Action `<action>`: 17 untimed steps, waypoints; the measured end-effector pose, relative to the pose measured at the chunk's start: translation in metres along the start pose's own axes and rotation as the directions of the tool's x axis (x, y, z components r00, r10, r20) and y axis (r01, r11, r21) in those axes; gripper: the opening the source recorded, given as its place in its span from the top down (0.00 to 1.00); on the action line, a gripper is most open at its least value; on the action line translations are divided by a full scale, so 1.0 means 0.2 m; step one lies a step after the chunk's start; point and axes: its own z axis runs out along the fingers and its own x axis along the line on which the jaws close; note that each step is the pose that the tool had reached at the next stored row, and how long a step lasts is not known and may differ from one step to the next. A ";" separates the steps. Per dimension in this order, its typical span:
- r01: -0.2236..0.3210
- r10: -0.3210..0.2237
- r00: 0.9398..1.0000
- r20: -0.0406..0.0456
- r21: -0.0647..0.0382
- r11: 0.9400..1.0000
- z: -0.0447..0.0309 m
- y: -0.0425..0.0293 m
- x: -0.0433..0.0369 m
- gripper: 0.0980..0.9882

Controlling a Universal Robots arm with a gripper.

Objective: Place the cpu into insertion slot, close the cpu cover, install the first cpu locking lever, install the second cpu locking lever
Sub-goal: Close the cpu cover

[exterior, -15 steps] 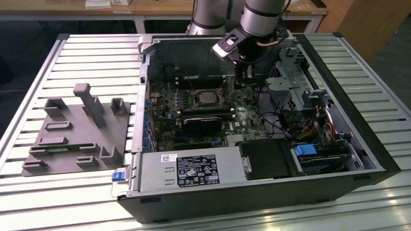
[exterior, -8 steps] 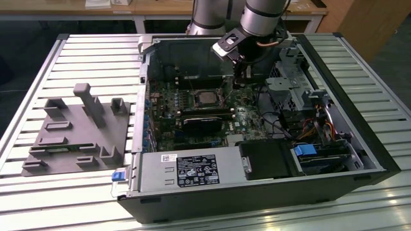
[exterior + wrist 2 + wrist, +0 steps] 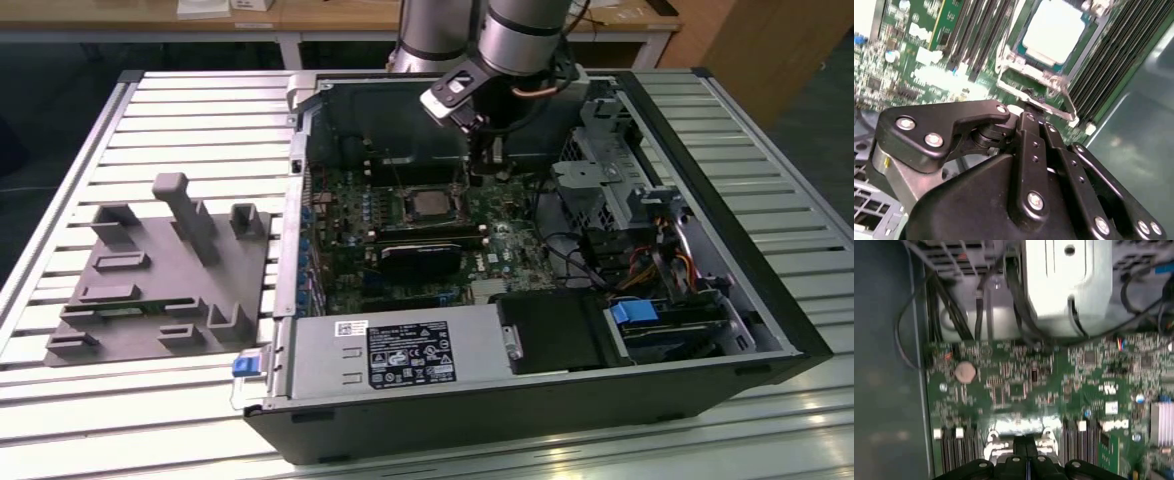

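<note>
Cpu (image 3: 1054, 30) seated, cpu cover (image 3: 1026, 75) seemingly up. Exterior view: cpu at 7 o'clock from gripper (image 3: 490, 156), near. Fingers (image 3: 1025, 131) clenched together; whether nipping lever unclear.

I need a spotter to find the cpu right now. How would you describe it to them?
Inside the open case, find the green board. The cpu sits in a metal-rimmed square beside the black heatsink. It is the one flat, dull silver square; its neighbours are long dark slots and that bigger black block.
</note>
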 end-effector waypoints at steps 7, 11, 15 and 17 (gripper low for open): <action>0.000 0.000 1.000 0.000 -0.002 1.000 0.010 -0.082 -0.004 1.00; 0.001 -0.001 1.000 -0.001 -0.019 1.000 0.015 -0.109 -0.005 1.00; 0.004 -0.004 1.000 -0.003 -0.049 0.999 0.026 -0.132 -0.006 1.00; 0.005 -0.005 1.000 -0.003 -0.055 0.998 0.031 -0.150 -0.008 1.00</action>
